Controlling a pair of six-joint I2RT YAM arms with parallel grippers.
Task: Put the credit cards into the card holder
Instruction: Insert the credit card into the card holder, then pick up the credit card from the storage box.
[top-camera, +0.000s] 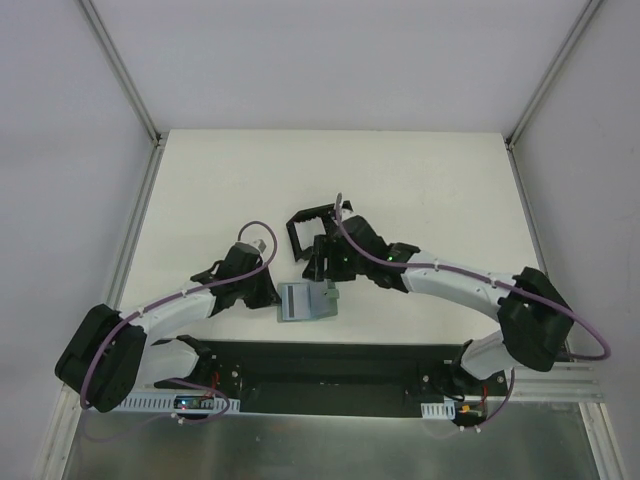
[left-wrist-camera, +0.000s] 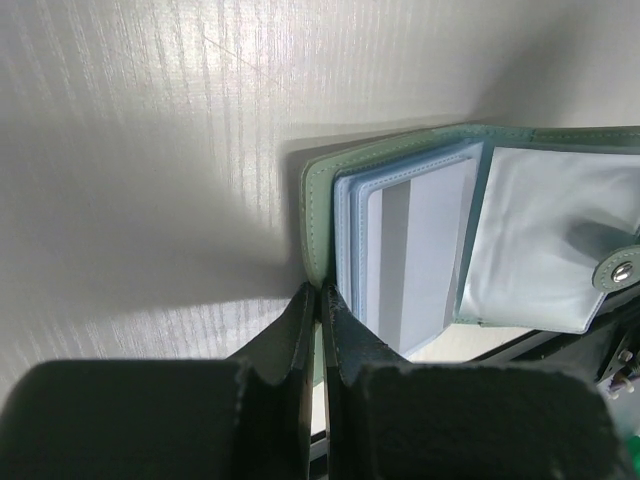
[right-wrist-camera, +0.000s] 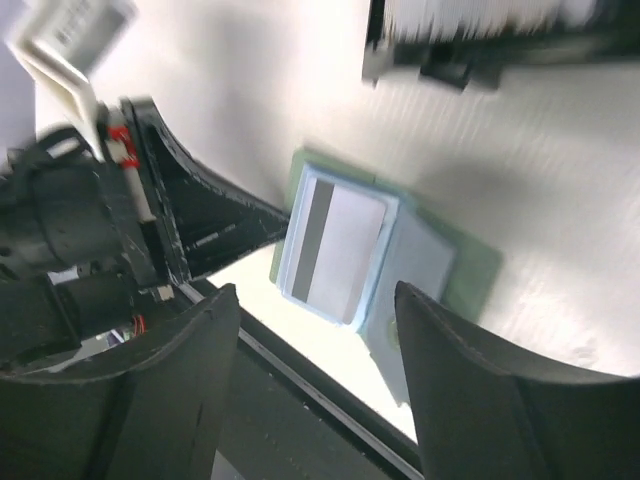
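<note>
Both arms meet over an open case near the middle of the white counter (top-camera: 420, 180). My left jaws (left-wrist-camera: 320, 300) are pressed together on the edge of the grey-green case (left-wrist-camera: 318, 215), with a sliver of its cover pinched between the two dark fingers. The case lies flat and spread open on the counter, close to the near edge. Its pale-blue sleeves (left-wrist-camera: 345, 230) fan like pages, and its snap tab (left-wrist-camera: 622, 270), with a metal stud, rests on the open flap at the far right of the left wrist view.

My right jaws (right-wrist-camera: 315, 290) hang spread wide above the case, gripping nothing and touching nothing. Directly below them lies a whitish-grey credit card (right-wrist-camera: 340, 255) with a dark stripe along one long side. It sits flat inside one of the pale-blue leaves and within the case's outline. Whether one of those pale-blue layers is the light blue card, I cannot tell.

A black object stands on the counter just beyond the case and apart from it. It sits right beside my right wrist, which hides part of it in the overhead view, where it shows as an open black frame. In the right wrist view it is only a blurred dark band along the top edge, so I cannot tell what it holds. The striped card is in the case, which is the card holder.
</note>
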